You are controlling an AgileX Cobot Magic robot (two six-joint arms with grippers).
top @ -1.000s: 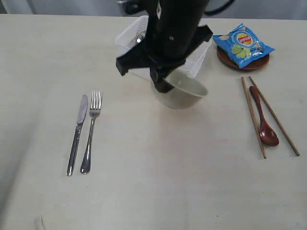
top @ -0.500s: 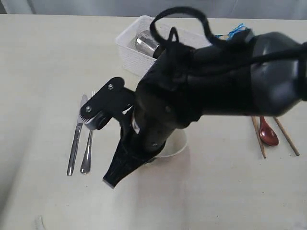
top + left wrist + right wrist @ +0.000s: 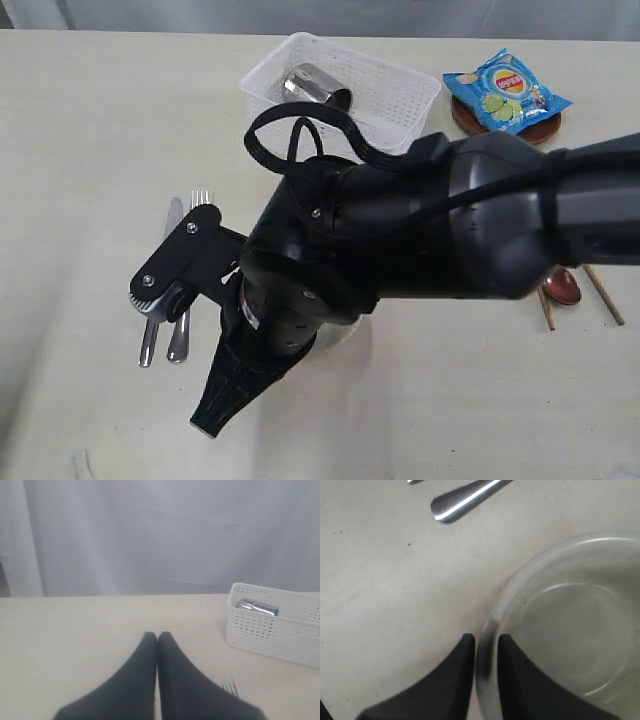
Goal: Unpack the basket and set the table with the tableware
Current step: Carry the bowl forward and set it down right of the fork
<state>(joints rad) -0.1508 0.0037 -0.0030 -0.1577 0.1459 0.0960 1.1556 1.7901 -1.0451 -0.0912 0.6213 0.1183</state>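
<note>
The pale bowl (image 3: 570,625) rests on the table (image 3: 380,580) close to the fork handle (image 3: 465,497). My right gripper (image 3: 485,639) straddles its rim, one finger outside and one inside, slightly open with a thin gap showing. In the exterior view the right arm (image 3: 400,230) hides nearly all of the bowl. Fork (image 3: 199,205) and knife (image 3: 175,215) lie side by side at the left. The white basket (image 3: 400,95) at the back holds the steel cup (image 3: 312,84). My left gripper (image 3: 158,636) is shut and empty above the table.
A blue crisp packet (image 3: 507,93) lies on the small brown plate (image 3: 470,122) at the back right. The reddish spoon (image 3: 565,288) and chopsticks (image 3: 603,295) peek out past the arm on the right. In the left wrist view the basket (image 3: 272,630) stands to one side.
The right arm has swung down from beside the basket to the table next to the fork, bringing the bowl with it. It now covers the middle of the view.
</note>
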